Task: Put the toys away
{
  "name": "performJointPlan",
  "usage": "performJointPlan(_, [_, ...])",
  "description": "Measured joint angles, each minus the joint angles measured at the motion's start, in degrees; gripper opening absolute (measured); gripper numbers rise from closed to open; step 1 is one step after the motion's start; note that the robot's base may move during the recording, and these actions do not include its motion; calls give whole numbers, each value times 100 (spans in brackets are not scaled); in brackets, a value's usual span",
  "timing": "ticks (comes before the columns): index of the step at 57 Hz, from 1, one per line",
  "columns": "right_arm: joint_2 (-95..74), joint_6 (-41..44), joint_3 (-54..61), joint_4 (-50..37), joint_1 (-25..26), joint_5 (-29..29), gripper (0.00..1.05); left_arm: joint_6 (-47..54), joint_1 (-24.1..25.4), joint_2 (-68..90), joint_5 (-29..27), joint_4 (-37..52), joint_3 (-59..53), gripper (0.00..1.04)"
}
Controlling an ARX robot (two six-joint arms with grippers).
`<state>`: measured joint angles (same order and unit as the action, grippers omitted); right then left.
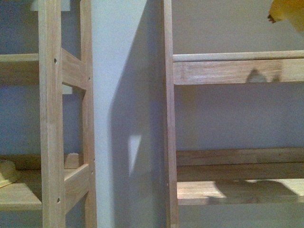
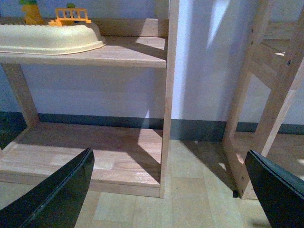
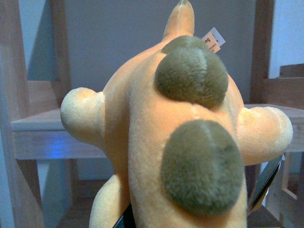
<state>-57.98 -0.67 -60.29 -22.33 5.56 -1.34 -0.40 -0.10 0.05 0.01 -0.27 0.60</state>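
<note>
Filling the right wrist view, the plush toy [image 3: 175,137] was clamped in the right end effector [image 3: 190,209], raised beside the upper shelf [image 1: 237,71], probably for placing there. Its fabric was soft orange with rounded olive bumps (a paper tag too). Left end effector [image 2: 168,190] hung wide open, empty.

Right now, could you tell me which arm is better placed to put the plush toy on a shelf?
The right. Its gripper already holds the plush toy, with a shelf board just beyond it. The left gripper is open and empty, well above the floor.
</note>
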Motion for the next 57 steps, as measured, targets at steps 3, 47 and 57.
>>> performJointPlan(3, [-195, 13, -227, 11, -44, -13, 7, 0, 0, 0, 0, 0, 0, 98])
performJointPlan(47, [-3298, -278, -4221, 866, -236, -256, 7, 0, 0, 0, 0, 0, 0, 98])
performJointPlan(57, [-3952, -481, -5058, 1143, -243, -361, 7, 0, 0, 0, 0, 0, 0, 98])
